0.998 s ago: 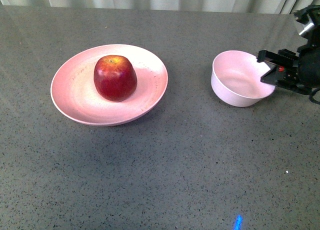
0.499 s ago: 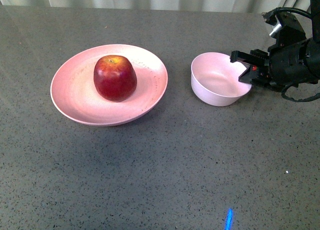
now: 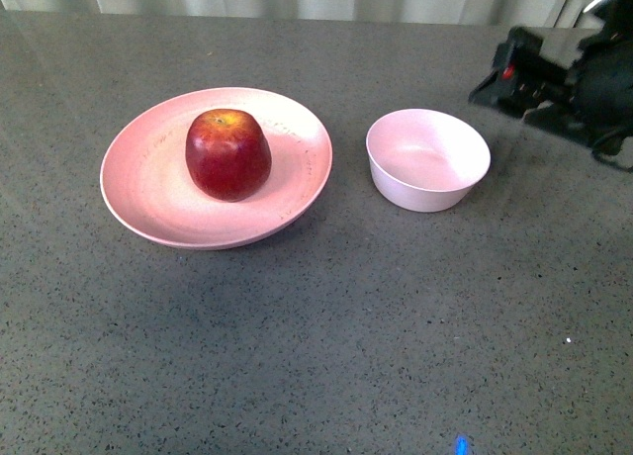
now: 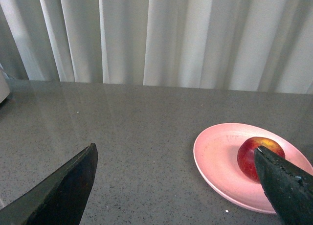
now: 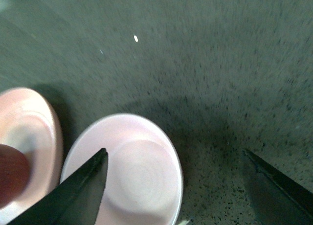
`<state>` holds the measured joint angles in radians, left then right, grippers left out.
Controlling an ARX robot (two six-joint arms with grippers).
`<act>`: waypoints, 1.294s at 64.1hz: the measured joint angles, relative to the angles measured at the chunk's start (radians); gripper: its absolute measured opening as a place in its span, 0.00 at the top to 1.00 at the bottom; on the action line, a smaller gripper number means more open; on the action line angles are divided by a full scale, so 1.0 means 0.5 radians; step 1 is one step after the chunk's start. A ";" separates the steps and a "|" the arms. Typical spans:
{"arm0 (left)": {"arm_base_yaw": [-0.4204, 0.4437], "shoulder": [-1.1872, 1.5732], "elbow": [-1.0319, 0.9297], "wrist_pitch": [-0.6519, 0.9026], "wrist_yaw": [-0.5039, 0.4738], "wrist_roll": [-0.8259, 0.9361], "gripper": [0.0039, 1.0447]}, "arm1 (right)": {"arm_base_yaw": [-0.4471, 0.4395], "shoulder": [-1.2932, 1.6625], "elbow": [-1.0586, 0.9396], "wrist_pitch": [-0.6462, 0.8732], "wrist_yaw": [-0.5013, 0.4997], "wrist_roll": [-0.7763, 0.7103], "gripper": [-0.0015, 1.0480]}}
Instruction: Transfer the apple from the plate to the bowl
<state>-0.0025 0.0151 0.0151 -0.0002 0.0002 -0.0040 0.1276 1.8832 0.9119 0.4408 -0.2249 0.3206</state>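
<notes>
A dark-red apple (image 3: pixel 227 153) rests upright in the middle of the wide pink plate (image 3: pixel 134 193), left of centre on the table. The small pale pink bowl (image 3: pixel 427 158) stands empty just right of the plate, a short gap apart. My right gripper (image 3: pixel 492 74) hovers open, above and behind the bowl's right side, touching nothing. In the right wrist view, which is blurred, the bowl (image 5: pixel 132 176) lies under one finger, with the plate (image 5: pixel 24 132) and apple (image 5: pixel 10 178) beyond. My left gripper (image 4: pixel 176 147) is open and empty, short of the plate (image 4: pixel 220 161) and apple (image 4: pixel 252 154).
The dark grey speckled table (image 3: pixel 326 336) stretches wide in front of the plate and bowl. Pale curtains (image 4: pixel 161 34) hang behind its far edge. A small white speck (image 3: pixel 568 340) lies at the front right.
The bowl slid left toward the plate while my right gripper was at its right rim. The gripper has since lifted up and back to the right, leaving the bowl standing free.
</notes>
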 joint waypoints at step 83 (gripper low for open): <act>0.000 -0.001 0.000 0.000 0.000 0.000 0.08 | -0.253 -2.103 -1.769 0.697 0.449 -0.631 0.98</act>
<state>-0.0025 0.0147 0.0151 -0.0002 0.0002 -0.0040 0.0013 0.8318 0.0277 0.7891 -0.0002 0.0051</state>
